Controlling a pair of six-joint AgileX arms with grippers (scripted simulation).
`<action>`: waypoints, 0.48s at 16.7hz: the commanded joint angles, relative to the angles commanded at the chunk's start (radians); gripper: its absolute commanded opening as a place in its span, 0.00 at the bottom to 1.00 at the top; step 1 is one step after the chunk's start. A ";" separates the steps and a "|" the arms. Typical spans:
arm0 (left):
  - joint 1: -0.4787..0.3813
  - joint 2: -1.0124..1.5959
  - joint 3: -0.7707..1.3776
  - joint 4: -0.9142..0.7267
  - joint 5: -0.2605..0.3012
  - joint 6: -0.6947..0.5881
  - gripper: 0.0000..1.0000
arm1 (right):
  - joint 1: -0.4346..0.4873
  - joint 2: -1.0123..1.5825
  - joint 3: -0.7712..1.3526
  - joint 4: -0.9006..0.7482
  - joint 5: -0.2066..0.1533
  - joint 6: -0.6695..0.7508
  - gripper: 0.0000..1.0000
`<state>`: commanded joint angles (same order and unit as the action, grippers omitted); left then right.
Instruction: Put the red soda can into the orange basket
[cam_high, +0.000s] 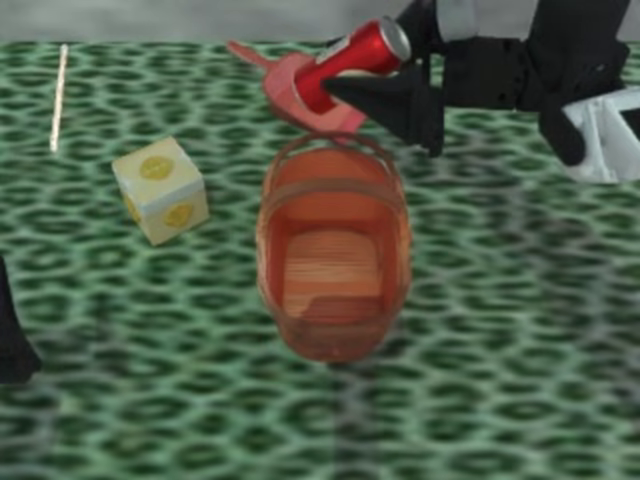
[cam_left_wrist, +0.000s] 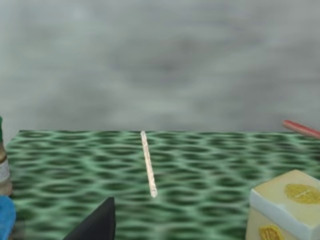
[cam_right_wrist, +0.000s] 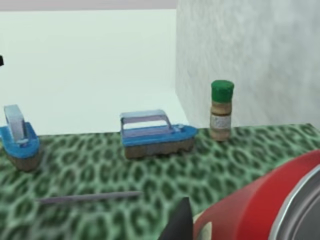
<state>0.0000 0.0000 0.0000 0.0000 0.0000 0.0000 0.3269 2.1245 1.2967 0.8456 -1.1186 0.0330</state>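
Left end effector (cam_high: 12, 355): parked at the bench's left edge, well apart from the work; only a dark sliver shows in the top view and one dark fingertip in its wrist view, so I cannot tell how its fingers stand.
White stick (cam_high: 59, 97): lies flat far off to the left of the right end effector, not in the way.
Yellow-spotted cube (cam_high: 161, 189): sits between the stick and the basket, clear of the carrying path.
Pink-red scoop (cam_high: 290, 85): lies directly under the held can; part of it is covered by the can and the dark fingers.
Red soda can (cam_high: 352, 62): lifted off the bench and tilted, silver top toward the right, clamped in the right end effector; it hangs just beyond the basket's far rim, not yet over the opening.
Orange basket (cam_high: 275, 290): stands below and just nearer than the right end effector, its floor bare, the can not yet in it.
Right end effector (cam_high: 385, 85): fingers closed around the can's body, likely held high so the can clears the basket's handle; its far finger is hidden behind the can.
Right wrist view: shows only a cut-off part of the can.
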 joint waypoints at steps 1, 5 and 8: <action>0.000 0.000 0.000 0.000 0.000 0.000 1.00 | 0.000 0.030 -0.010 0.044 0.001 -0.001 0.00; 0.000 0.000 0.000 0.000 0.000 0.000 1.00 | 0.006 0.143 -0.058 0.215 0.003 -0.004 0.00; 0.000 0.000 0.000 0.000 0.000 0.000 1.00 | 0.007 0.170 -0.071 0.245 0.005 -0.004 0.00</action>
<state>0.0000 0.0000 0.0000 0.0000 0.0000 0.0000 0.3340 2.2940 1.2254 1.0910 -1.1133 0.0288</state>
